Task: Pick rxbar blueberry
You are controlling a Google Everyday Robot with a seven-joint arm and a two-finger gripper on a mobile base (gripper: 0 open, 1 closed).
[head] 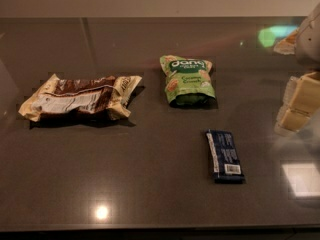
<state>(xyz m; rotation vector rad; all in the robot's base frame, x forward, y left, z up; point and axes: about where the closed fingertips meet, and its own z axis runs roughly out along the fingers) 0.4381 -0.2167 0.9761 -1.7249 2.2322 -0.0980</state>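
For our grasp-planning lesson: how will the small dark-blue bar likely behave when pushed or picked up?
The rxbar blueberry lies flat on the table, so it should slide, not roll or tip. Smallest package here, so probably light. Its smooth, uncrumpled wrapper suggests a fairly stiff bar, perhaps slippery. The pincer is at the right edge, apart from it.

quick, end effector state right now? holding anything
End effector: at the right edge, fully open; not holding the blue bar, which lies flat on the table.
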